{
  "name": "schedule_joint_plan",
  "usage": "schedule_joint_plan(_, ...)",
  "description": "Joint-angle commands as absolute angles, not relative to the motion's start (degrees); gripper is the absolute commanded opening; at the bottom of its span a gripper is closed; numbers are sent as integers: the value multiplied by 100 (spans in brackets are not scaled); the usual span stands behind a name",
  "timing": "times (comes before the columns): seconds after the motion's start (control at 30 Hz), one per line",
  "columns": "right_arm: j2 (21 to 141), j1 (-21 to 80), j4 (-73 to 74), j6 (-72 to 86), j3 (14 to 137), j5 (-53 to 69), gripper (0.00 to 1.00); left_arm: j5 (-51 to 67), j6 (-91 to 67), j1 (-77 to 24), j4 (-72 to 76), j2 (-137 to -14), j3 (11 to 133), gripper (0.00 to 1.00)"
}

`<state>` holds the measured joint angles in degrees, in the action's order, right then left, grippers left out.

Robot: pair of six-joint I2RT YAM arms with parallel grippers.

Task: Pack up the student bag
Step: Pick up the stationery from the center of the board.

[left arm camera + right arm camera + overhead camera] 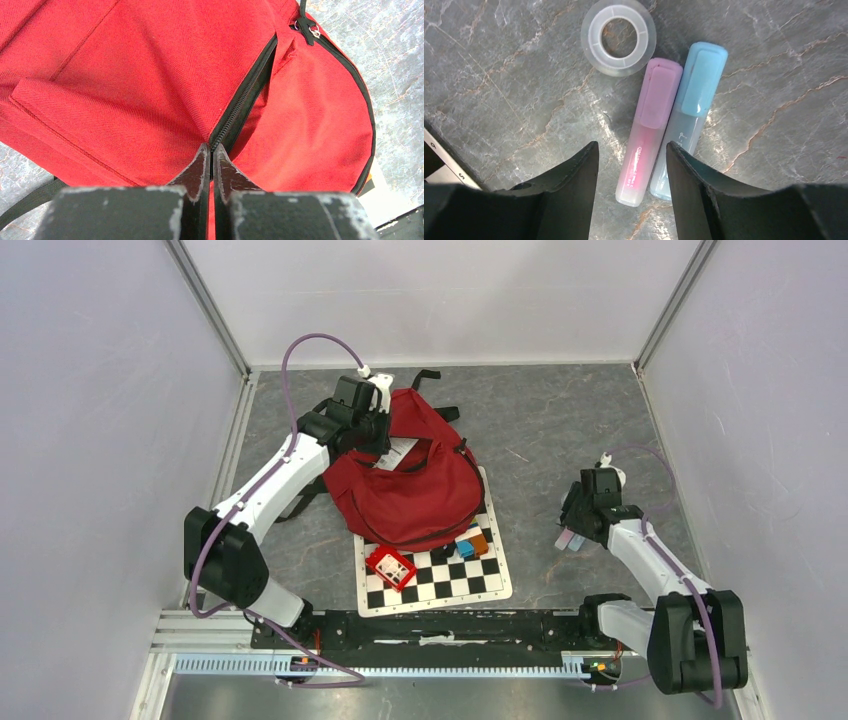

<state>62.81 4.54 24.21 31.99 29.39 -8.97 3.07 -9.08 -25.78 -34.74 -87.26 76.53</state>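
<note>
The student bag (415, 490), a large red backpack, lies in the middle of the table, partly on a chessboard. In the left wrist view its red fabric (150, 75) fills the frame, with a black zipper (247, 95) running diagonally. My left gripper (372, 435) is at the bag's far top; its jaws (212, 146) are pressed together at the near end of the zipper, pinching the bag's edge. My right gripper (572, 530) is open, low over a pink highlighter (651, 130) and a blue highlighter (691, 110) lying side by side; the pink one lies between the fingers (631, 145).
A clear tape roll (618, 36) lies just beyond the highlighters. The chessboard (470, 575) holds a red box (391, 567) and small blue and orange blocks (470, 543) by the bag's near edge. A white tag (398, 452) lies on the bag. Walls enclose three sides.
</note>
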Motion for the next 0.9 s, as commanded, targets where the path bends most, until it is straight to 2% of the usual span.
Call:
schedule_joint_plan(0.0,6382,226,2275,3052,2845,-762,57,508,-1125,-2609,-3256,-8590,7761,2)
schedule_joint_plan(0.57,6420,205,2110,3005,2767,-964,56,598,-1178,-2611,-3252,-8651,7762,2)
schedule_joint_plan(0.87,6562,284,2048,2800,2810,-1063,51,615,-1195,-2617,-3256,-8676,7761,2)
